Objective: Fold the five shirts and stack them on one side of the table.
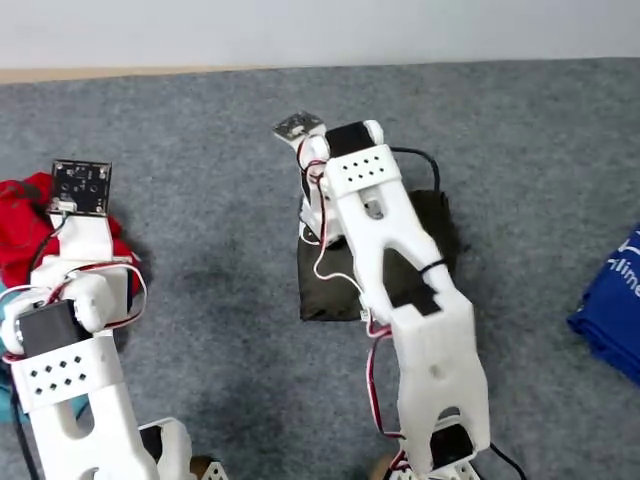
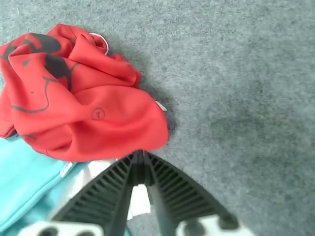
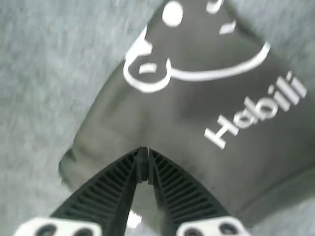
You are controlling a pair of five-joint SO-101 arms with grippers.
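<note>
One black shirt (image 1: 325, 295) looks folded; red shirt (image 2: 88, 113) crumpled on teal shirt (image 2: 24, 182), blue shirt (image 1: 615, 300) apart; no stack. Pressed together, empty: left tool (image 2: 142, 156), right tool (image 3: 142, 150).

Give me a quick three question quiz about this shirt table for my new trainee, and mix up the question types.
1. Fill in: the red shirt lies partly on a ___ shirt.
2. Which shirt is under the right hand? A. red shirt B. black shirt C. blue shirt
3. True or false: the left hand is shut.

Key: 1 teal shirt; 2 B; 3 true.
</note>
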